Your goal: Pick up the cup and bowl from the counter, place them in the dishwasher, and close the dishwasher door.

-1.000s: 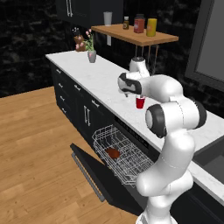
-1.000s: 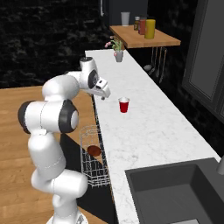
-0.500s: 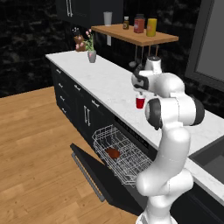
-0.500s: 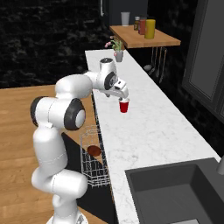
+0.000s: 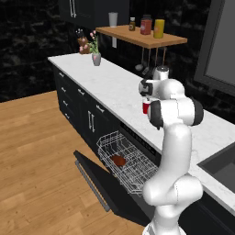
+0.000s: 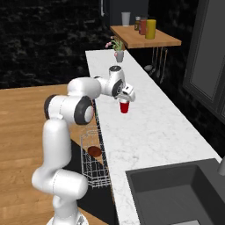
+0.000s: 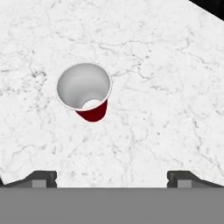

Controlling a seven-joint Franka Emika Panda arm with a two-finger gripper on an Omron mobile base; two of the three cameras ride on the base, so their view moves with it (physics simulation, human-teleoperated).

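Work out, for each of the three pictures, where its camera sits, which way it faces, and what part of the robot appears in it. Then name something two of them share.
Left base view: behind the arm on its left, facing forward and down along the counter; the white arm rises at lower right.
Right base view: behind on the right, facing the same counter and sink; the arm rises at lower left.
Hand view: on the hand, looking down at the cup; two dark fingertips of the open gripper at the bottom.
Shared: both base views show the cup, the bowl in the dishwasher.

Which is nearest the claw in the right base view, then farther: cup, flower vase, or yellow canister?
From the claw:
1. cup, right beneath it on the counter.
2. flower vase, at the counter's far end.
3. yellow canister, up on the wooden shelf beyond.
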